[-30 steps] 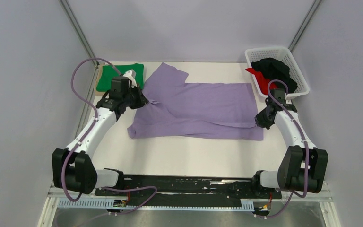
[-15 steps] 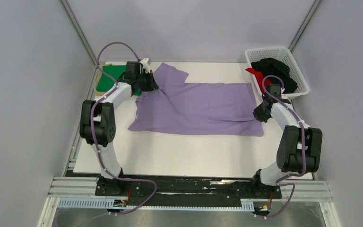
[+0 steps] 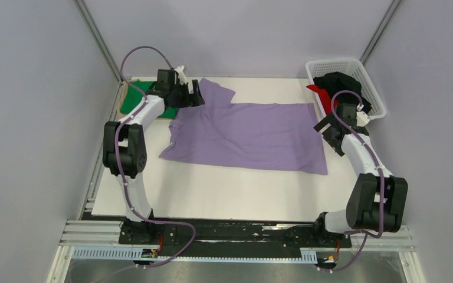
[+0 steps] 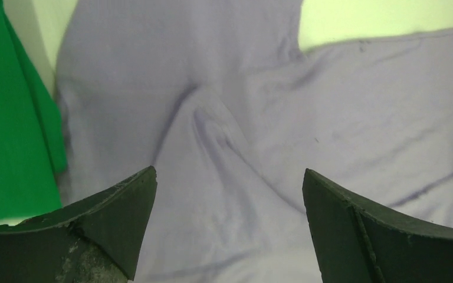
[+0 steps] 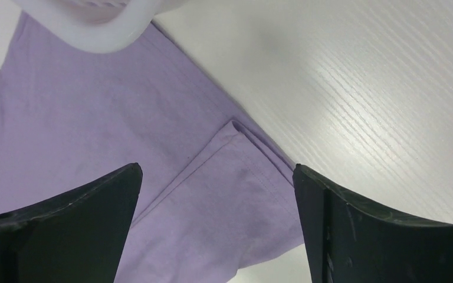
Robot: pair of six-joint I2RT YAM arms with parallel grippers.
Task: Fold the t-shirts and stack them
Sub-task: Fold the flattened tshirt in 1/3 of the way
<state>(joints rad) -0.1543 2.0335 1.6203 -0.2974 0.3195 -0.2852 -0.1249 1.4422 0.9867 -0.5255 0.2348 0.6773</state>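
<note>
The left gripper (image 3: 193, 94) stands with its jaws spread wide and nothing between them. In the left wrist view the left gripper (image 4: 230, 177) hangs over the lilac shirt (image 4: 342, 106), whose cloth bunches into a soft ridge just ahead of the fingertips. I cannot tell whether the fingers (image 4: 112, 218) touch the cloth. The green shirt (image 4: 12, 118) lies just off to that gripper's left, cut off by the frame edge. From above, most of the green shirt (image 3: 143, 92) is hidden under the left arm, so its fold cannot be judged.

The right gripper (image 3: 328, 131) is also wide open and holds nothing. In its wrist view the right gripper (image 5: 218, 171) sits above the lilac shirt (image 5: 82, 118) where a doubled hem corner ends, with bare table (image 5: 377, 106) ahead and to the right. A blurred white curved shape (image 5: 94, 23) crosses the top of that view; it is too close to identify.

From above, the lilac shirt (image 3: 253, 135) lies spread flat on the table (image 3: 224, 188) between the two grippers, one sleeve pointing away beside the left one. Beyond the right gripper the white basket (image 3: 345, 63) holds a black shirt (image 3: 342, 82) and a red shirt (image 3: 317, 91), heaped so their shapes cannot be made out.
</note>
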